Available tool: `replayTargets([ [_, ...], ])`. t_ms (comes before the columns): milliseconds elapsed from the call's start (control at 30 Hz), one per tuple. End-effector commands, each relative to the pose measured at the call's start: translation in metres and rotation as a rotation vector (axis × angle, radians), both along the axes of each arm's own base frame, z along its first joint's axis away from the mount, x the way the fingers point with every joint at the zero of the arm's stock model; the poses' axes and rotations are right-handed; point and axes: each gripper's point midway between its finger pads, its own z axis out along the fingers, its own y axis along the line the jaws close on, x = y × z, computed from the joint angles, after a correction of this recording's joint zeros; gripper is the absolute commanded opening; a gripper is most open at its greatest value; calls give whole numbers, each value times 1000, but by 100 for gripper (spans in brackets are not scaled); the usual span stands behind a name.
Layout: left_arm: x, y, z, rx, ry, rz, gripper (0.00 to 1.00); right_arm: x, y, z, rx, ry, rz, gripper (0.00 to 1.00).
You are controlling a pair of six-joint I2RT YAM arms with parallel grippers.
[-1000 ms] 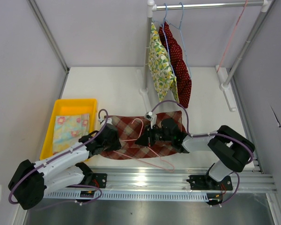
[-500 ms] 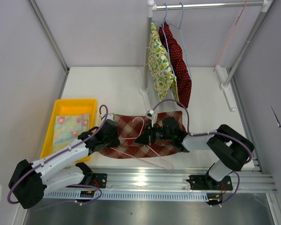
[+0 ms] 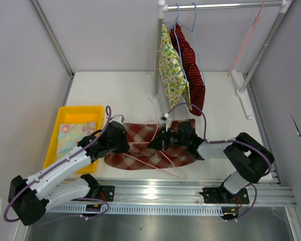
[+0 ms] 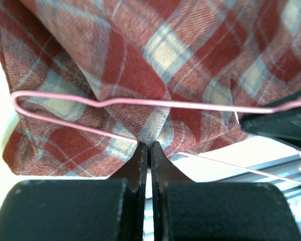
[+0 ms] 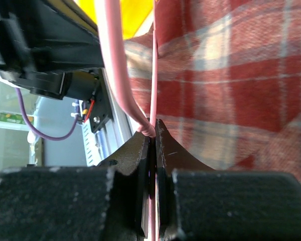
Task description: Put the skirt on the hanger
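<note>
Yellow bin (image 3: 80, 109) beside the skirt (image 3: 138, 134) holds a floral cloth (image 3: 70, 138)

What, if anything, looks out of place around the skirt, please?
Nothing is spilled or damaged, but the plaid skirt lies bunched and creased rather than flat, and the pink wire hanger lies crooked across it, one corner poking past the hem toward the aluminium rail.

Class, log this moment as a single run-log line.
left fingers: shut on skirt | right fingers: shut on hanger | hanger over skirt, skirt on table
</note>
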Motion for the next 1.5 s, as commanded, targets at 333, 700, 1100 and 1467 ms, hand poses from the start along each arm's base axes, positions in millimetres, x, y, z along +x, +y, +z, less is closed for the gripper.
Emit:
replayTargets([
  [333, -1, 2, 38, -26, -62, -21, 0, 29, -23, -5, -57, -70, -83, 0],
  [700, 0, 23, 25, -14, -15, 37, 0, 54, -37, -8, -54, -93, -143, 0],
  [1100, 28, 67, 14, -35, 30, 229, 0, 79, -51, -22, -76, -85, -171, 0],
  [1467, 48, 87, 0, -30, 55, 292, 0, 80, -56, -33, -149, -102, -199, 0],
])
